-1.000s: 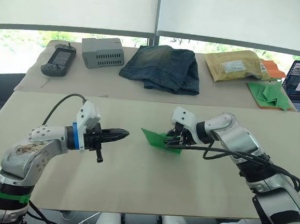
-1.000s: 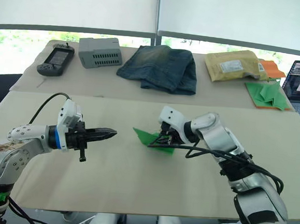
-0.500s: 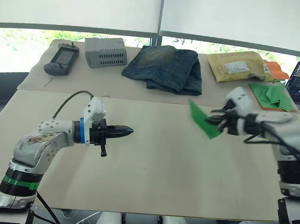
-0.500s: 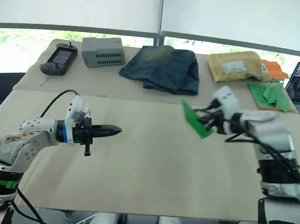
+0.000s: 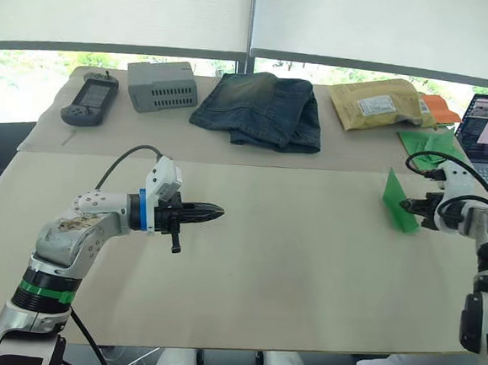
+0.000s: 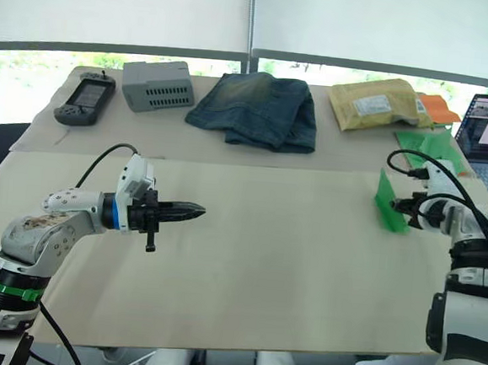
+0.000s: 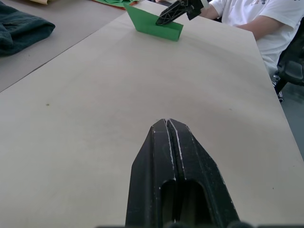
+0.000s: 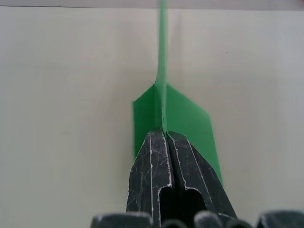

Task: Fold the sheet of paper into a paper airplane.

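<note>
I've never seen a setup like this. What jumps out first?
The bright green paper airplane, pinched in the right tool near the table's right edge, above the beige tabletop. The left tool, shut and holding nothing, points toward it from across the table. On the far table lie folded jeans and a heap of green paper.

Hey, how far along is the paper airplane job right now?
Folding looks done: the green paper is already a pointed, layered paper airplane. In hand: the right gripper is shut on it, holding it on edge near the table's right side, by the heap of green pieces. The left gripper hovers shut, idle. Left: setting it down, probably.
</note>
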